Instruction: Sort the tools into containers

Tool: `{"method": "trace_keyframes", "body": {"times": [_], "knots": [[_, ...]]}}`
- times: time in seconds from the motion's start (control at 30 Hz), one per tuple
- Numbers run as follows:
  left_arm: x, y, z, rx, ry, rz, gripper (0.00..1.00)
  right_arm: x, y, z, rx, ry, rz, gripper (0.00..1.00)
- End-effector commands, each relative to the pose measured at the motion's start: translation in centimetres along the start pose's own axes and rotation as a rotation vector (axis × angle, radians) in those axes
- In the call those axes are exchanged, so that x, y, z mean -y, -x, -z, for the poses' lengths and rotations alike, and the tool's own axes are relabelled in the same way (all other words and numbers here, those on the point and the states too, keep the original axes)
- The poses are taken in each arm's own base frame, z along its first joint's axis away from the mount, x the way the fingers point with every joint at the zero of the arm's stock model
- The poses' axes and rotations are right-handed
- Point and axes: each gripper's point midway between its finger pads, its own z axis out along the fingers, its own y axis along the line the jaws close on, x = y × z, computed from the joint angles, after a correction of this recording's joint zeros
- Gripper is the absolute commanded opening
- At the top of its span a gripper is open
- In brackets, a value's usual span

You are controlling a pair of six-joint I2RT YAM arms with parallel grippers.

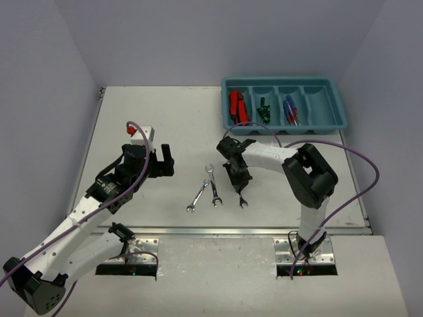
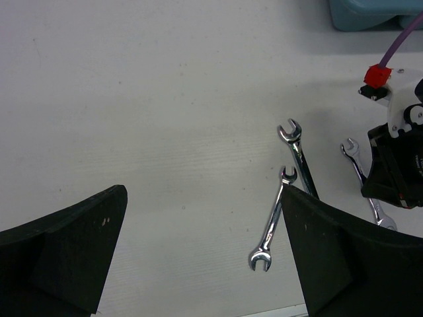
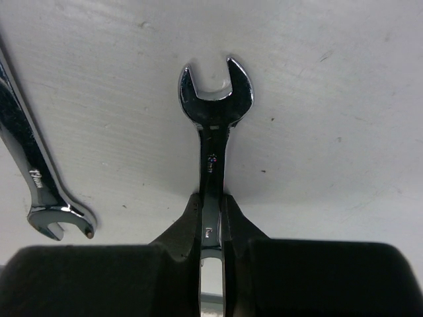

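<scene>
Three tray (image 1: 284,81) compartments hold knives (image 1: 236,107), screwdrivers (image 1: 289,110); right gripper (image 3: 211,201) clamps wrench (image 3: 213,125); left gripper (image 2: 203,198) wide.

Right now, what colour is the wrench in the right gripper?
Shiny silver wrench; clearest in right wrist view.

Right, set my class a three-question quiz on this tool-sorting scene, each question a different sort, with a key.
1. True or false: the right gripper is shut on a wrench.
2. How many wrenches are outside the tray?
3. In the top view, which tray compartment is empty? A far left; B second from left; C far right.
Key: 1 true; 2 three; 3 C.
</scene>
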Motion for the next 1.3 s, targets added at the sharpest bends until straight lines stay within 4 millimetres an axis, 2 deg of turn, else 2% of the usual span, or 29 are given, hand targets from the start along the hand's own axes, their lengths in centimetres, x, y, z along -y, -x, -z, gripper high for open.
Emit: {"method": "trace_keyframes", "body": {"times": [0.0,0.17,0.4,0.47,0.5,0.57,0.63,0.7,0.73,0.8,0.9,0.97,1.1,1.13,1.17,1.27], "knots": [[0.4,1.2,-0.1,0.046,-0.012,0.004,1.00,2.4,3.8,2.5,0.169,-0.092,0.025,0.00],[0.1,1.4,0.1,0.057,0.002,0.009,1.00,3.8,5.0,5.0,0.219,-0.118,0.020,0.00],[-0.1,1.4,0.0,0.055,0.015,0.011,1.00,7.5,8.2,10.3,0.332,-0.150,-0.014,0.00],[-0.1,1.4,0.1,0.057,0.015,0.013,1.00,10.1,9.4,12.0,0.362,-0.185,-0.042,0.00],[-0.1,1.4,0.1,0.058,0.014,0.014,1.00,11.0,9.4,12.1,0.359,-0.195,-0.060,0.00],[-0.1,1.4,0.2,0.061,0.010,0.015,1.00,13.6,10.9,13.8,0.394,-0.261,-0.063,0.00],[0.0,1.5,0.3,0.066,0.002,0.018,1.00,18.0,12.6,16.0,0.437,-0.325,-0.124,0.00],[0.1,1.5,0.2,0.063,-0.001,0.018,1.00,21.0,13.4,16.8,0.447,-0.372,-0.169,0.00],[0.1,1.4,0.2,0.061,-0.001,0.017,1.00,21.5,13.9,17.7,0.469,-0.395,-0.161,0.00],[0.4,1.4,0.3,0.060,-0.017,0.017,1.00,25.1,15.6,19.2,0.481,-0.496,-0.172,0.00],[0.7,1.4,0.4,0.060,-0.032,0.017,1.00,28.6,17.8,19.8,0.477,-0.580,-0.181,0.00],[0.9,1.5,0.5,0.065,-0.045,0.016,1.00,31.7,19.4,19.9,0.471,-0.657,-0.214,0.00],[0.9,1.4,0.6,0.066,-0.042,0.015,1.00,36.1,21.7,20.8,0.502,-0.788,-0.219,0.00],[1.0,1.3,0.7,0.064,-0.043,0.012,1.00,37.0,22.1,20.7,0.499,-0.820,-0.218,0.00],[1.0,1.3,0.7,0.063,-0.045,0.011,1.00,37.4,22.1,19.8,0.476,-0.834,-0.218,0.00],[1.3,1.3,0.9,0.069,-0.061,0.011,1.00,40.0,23.4,20.5,0.513,-0.912,-0.256,0.00]]}}
